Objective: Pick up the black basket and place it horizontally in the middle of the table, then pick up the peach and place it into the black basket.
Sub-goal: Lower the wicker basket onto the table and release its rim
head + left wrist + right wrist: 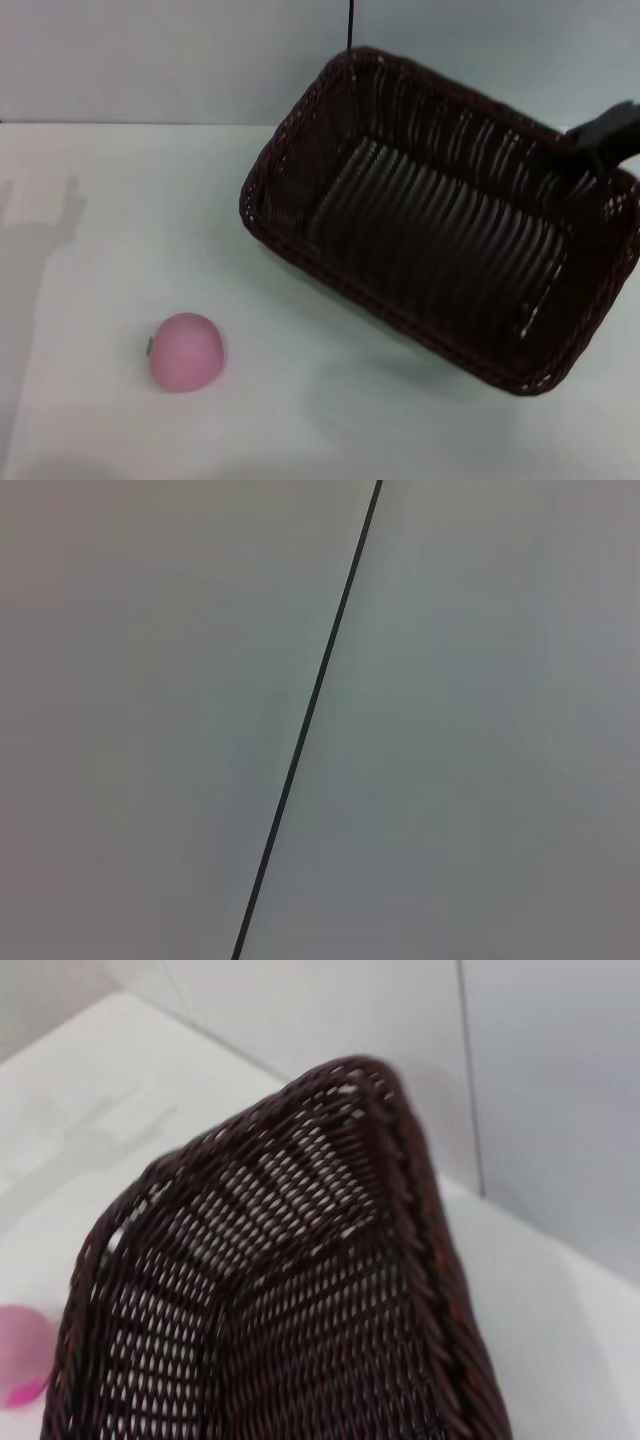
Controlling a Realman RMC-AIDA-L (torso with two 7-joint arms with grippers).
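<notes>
The black basket is at the right of the head view, set at a slant, its opening facing up and empty. It seems lifted slightly off the white table, with a soft shadow below its near edge. My right gripper grips the basket's far right rim. The right wrist view looks along the basket's rim and woven inside. The pink peach lies on the table at the front left, apart from the basket; a bit of it shows in the right wrist view. My left gripper is out of view.
A pale wall rises behind the table's back edge, with a thin dark vertical line on it. The left wrist view shows only that wall and the dark line.
</notes>
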